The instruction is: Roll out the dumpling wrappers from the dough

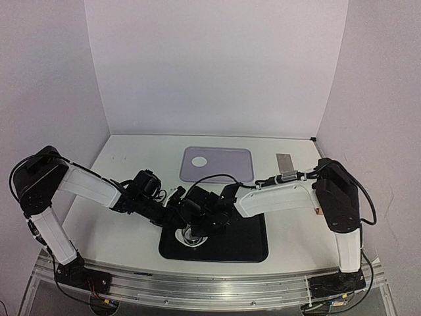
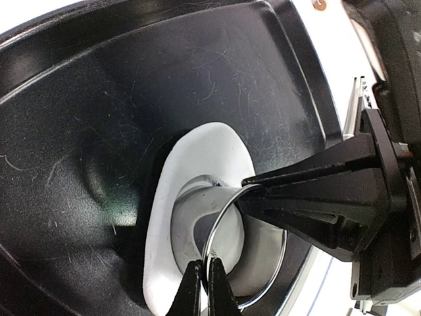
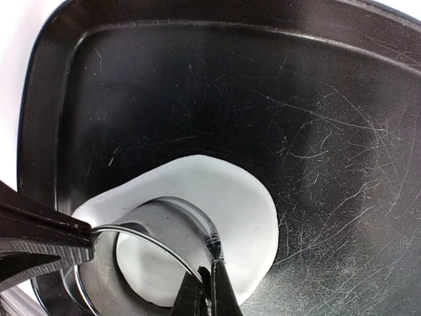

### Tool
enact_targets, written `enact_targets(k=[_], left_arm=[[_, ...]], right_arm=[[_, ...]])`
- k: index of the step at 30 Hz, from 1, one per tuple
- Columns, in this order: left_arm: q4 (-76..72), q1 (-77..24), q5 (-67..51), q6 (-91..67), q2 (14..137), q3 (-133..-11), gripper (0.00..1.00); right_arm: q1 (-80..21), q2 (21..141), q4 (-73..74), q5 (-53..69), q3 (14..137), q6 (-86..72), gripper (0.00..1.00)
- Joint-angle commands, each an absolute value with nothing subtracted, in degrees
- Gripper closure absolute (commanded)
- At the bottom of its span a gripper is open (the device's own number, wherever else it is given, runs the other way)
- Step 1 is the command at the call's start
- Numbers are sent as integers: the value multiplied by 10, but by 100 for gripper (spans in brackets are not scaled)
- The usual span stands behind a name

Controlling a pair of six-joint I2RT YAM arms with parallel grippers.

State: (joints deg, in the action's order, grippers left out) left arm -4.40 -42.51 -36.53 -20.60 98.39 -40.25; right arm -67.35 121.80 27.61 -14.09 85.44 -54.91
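Left gripper (image 2: 205, 289) and right gripper (image 3: 205, 293) each pinch the steel ring (image 3: 164, 220) on the dough (image 3: 230, 191), well apart from the dumpling wrapper (image 1: 199, 160)

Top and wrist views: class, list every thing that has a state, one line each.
Ring: upright on the dough, held at its rim.
Dough: flat on the black tray, under the ring.
Wrapper: lying flat on the grey tray.
Left fingers: shut on the ring.
Right fingers: shut on the ring.
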Motion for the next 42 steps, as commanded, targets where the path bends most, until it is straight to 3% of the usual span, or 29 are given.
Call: enact_targets(k=[1,10,20,30,35,42], left_arm=[[103,-472,-402,-177,1063,-366,100],[70,-482,-372,-181,1075,-393,100],[116,-460,-300,-181,1059,-405,100],[126,-468,-332,-159,1005,-355,100],[108,-496,-362,-141,1015,-359,100],[126,-502,-353,-129,1041,-395,100]], right_arm=[[-669,1298,274,-61,818,-565,100],[-669,1276,280,-121,782,-682,100],[-688,1358,340,-133,949,-592,100],[-716,1323,320,-78,889,-520,100],[-717,1280,311,-144,826,-532,100],[-719,1301,268,-223,874,-434,100]])
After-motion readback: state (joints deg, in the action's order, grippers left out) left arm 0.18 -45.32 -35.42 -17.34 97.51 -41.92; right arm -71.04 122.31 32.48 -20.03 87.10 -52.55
